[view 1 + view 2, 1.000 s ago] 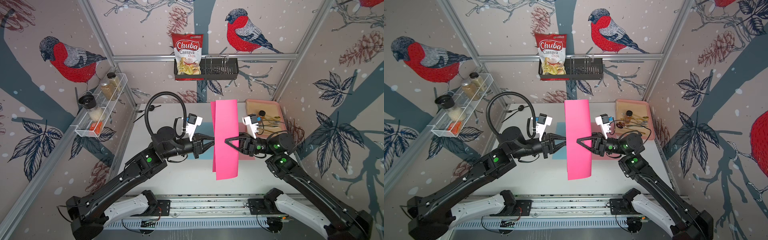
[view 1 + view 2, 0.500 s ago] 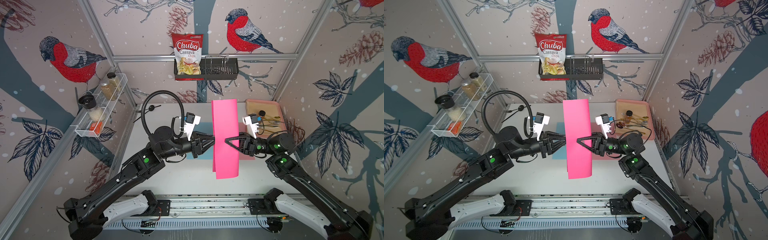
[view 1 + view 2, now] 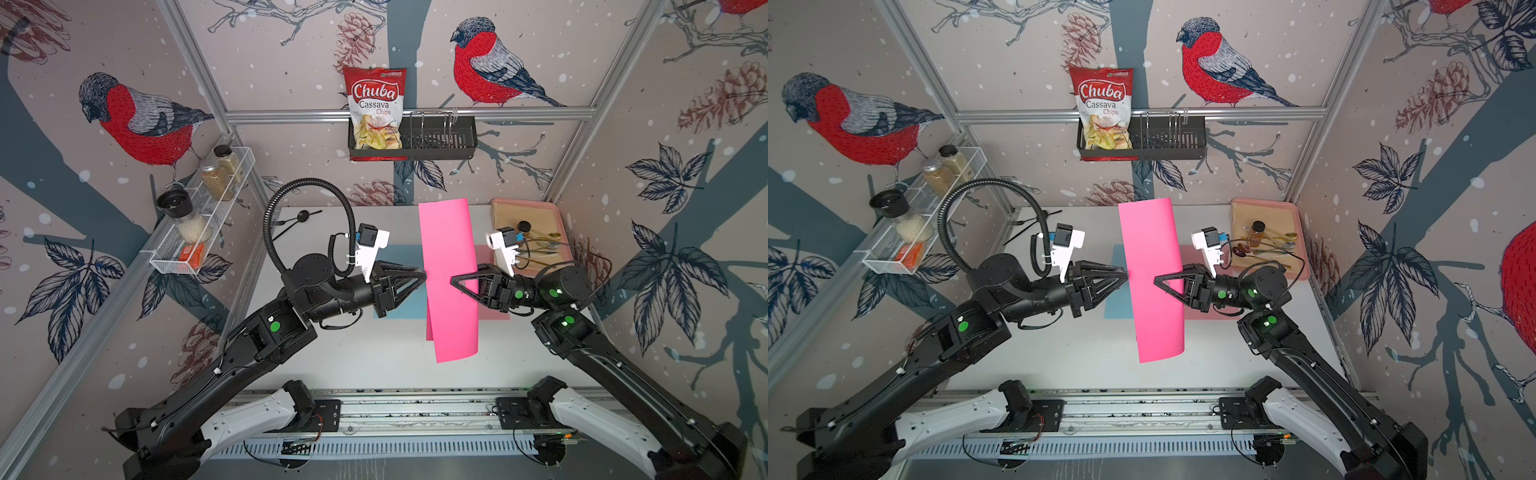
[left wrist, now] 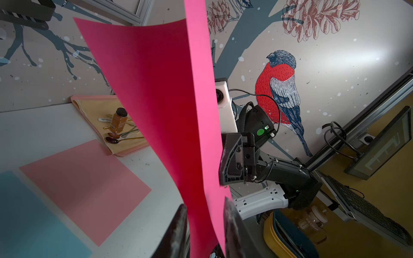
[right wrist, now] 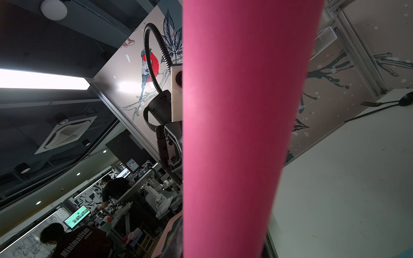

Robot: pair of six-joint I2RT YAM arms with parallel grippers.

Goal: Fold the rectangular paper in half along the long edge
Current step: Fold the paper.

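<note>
Paper [image 3: 446, 241] held aloft; bag [image 3: 376, 109] reads "Chuba Cassava Chips".

Bright pink paper [image 3: 449, 270], upright in mid-air (soft lengthwise U-curl, two layers)

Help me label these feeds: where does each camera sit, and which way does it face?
Top views: overhead, looking down on the table; both arms and the pink paper show.
Left wrist: on the left arm, looking past its jaws at the paper; the right arm shows beyond.
Right wrist: on the right arm, facing the paper's other side; the left arm shows.
Shared: all see the paper; wrist views face each other.
</note>
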